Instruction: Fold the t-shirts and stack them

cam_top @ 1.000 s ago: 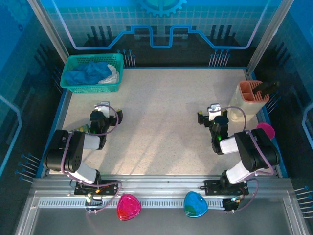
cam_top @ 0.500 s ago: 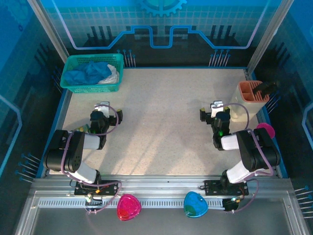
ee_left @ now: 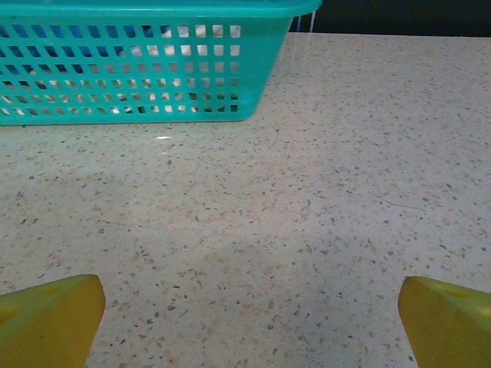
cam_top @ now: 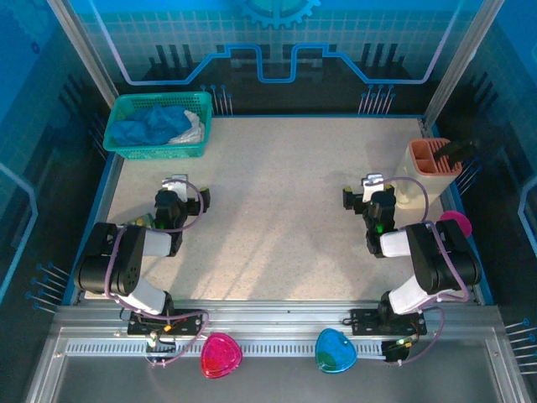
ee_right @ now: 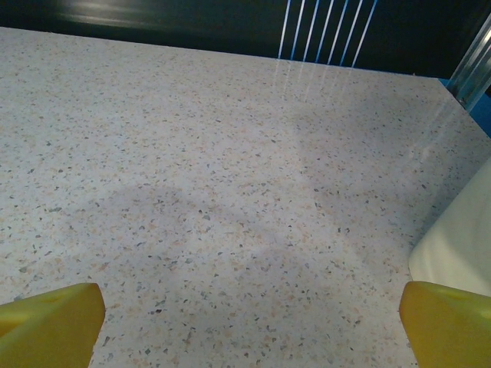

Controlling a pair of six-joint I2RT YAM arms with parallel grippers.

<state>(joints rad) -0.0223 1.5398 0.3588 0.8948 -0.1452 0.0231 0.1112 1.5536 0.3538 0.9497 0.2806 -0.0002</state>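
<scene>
A teal-blue t-shirt (cam_top: 149, 126) lies crumpled inside the green mesh basket (cam_top: 127, 152) at the table's far left corner, with a white t-shirt (cam_top: 192, 132) bunched against its right side. White cloth shows through the basket (ee_left: 146, 111) mesh in the left wrist view. My left gripper (cam_top: 174, 181) rests low over the table in front of the basket, open, its yellow fingertips (ee_left: 50, 318) far apart over bare table. My right gripper (cam_top: 370, 181) sits on the right side, open too, nothing between its yellow fingertips (ee_right: 50, 322).
A salmon-coloured holder (cam_top: 435, 157) with a dark tool stands at the right edge atop a pale container (ee_right: 460, 245). A magenta disc (cam_top: 457, 222) lies near the right arm. The speckled table (cam_top: 277, 201) is bounded by a blue rim and glass walls.
The right arm has shifted slightly to the right and away from the base. The left arm has stayed still.
</scene>
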